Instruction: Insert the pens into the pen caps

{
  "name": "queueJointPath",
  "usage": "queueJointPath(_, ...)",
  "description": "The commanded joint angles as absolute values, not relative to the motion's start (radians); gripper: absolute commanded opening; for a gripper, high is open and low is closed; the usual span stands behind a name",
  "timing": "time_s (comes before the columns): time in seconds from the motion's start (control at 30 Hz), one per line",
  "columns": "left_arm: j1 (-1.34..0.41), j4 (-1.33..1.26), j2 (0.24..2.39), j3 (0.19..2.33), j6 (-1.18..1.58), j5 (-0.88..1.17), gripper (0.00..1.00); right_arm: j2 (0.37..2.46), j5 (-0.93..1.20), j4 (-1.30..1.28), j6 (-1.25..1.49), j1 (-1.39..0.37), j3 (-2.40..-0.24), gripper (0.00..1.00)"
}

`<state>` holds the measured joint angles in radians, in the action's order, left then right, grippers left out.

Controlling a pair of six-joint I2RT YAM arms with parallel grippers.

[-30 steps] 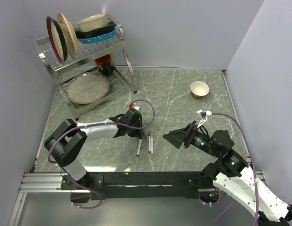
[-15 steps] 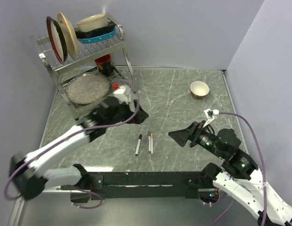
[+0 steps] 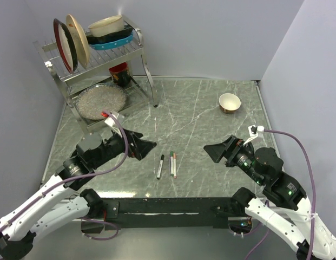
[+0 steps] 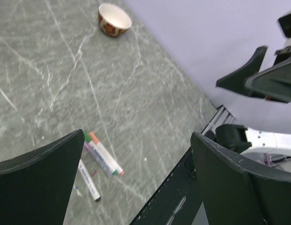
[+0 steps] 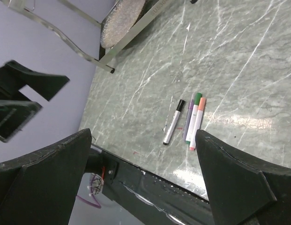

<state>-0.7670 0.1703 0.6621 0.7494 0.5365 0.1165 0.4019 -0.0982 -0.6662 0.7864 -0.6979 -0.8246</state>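
The pens lie side by side on the marble table, each with its pen cap on. One has a black cap (image 3: 160,166), one a green cap (image 3: 171,163) and one an orange cap (image 3: 175,164). My right wrist view shows the black-capped pen (image 5: 173,122) left of the green-capped (image 5: 194,117) and orange-capped (image 5: 197,123) pair. A fourth, purple pen hugs the green one. My left gripper (image 3: 145,144) hangs open left of the pens and holds nothing. My right gripper (image 3: 213,149) hangs open to their right, also holding nothing. Both wrist views show wide jaws: left gripper (image 4: 138,136), right gripper (image 5: 144,133).
A metal dish rack (image 3: 147,70) stands at the back left with plates on top and a glass dish (image 3: 101,101) on its lower shelf. A small bowl (image 3: 229,102) sits at the back right. The black rail (image 3: 168,206) runs along the table's near edge.
My left gripper has let go, opened wide and drawn back left from the pens. My right gripper has pulled back to the right. The pens lie still.
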Motion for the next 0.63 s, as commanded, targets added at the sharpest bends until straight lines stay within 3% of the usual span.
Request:
queueJointPath(0.0,-0.765,0.126,0.614,0.736,0.534,0.127,0.99,0.391,-0.123,-0.637,0.793,-0.701,-0.821,1.0)
queueJointPath(0.6,-0.765,0.097,0.598,0.712,0.569,0.136,0.99,0.385,-0.098,-0.623,0.793,-0.701,-0.828,1.0)
